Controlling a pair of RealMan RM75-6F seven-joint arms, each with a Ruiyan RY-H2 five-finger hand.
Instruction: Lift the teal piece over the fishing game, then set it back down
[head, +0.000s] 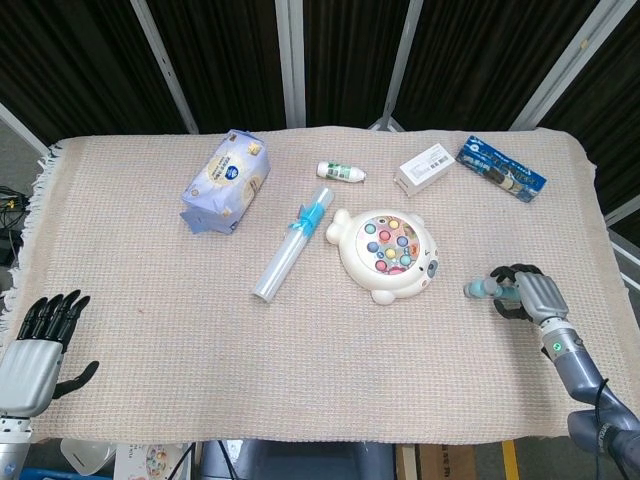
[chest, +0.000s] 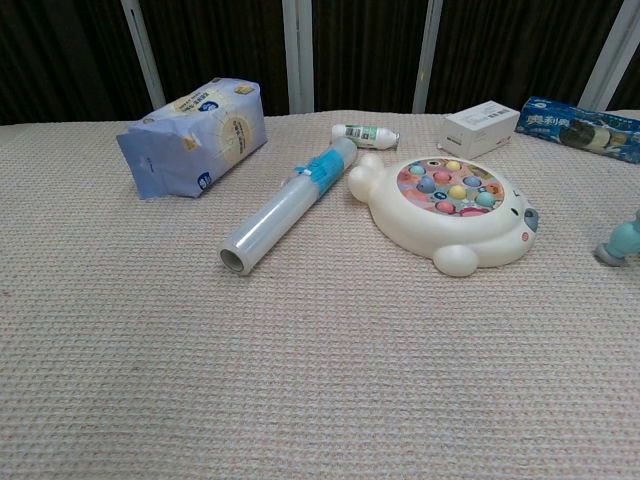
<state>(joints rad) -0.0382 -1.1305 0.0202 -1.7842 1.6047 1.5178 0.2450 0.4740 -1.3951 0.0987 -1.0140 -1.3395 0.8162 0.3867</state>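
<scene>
- My right hand (head: 525, 293) sits at the right side of the cloth (head: 140, 340), its fingers curled around the far end of the teal piece (head: 484, 290); it looks like a grip.
- The teal piece lies on the cloth just right of the fishing game (head: 388, 253), apart from it, with its grey-tipped end pointing toward the game. From the chest camera I only catch that end at the right edge of the frame (chest: 622, 241), and the hand itself is out of that view.
- My left hand (head: 35, 350) hovers at the near left corner, fingers spread apart, holding nothing.
- The fishing game is flat near the middle of the cloth, its coloured fish facing up.
- A clear roll (head: 291, 244) with a blue band lies at an angle just left of the game.
- Behind it are a blue pack (head: 226, 181), a small bottle (head: 341, 172), a white box (head: 424, 168) and a dark blue packet (head: 501, 168) along the far side.
</scene>
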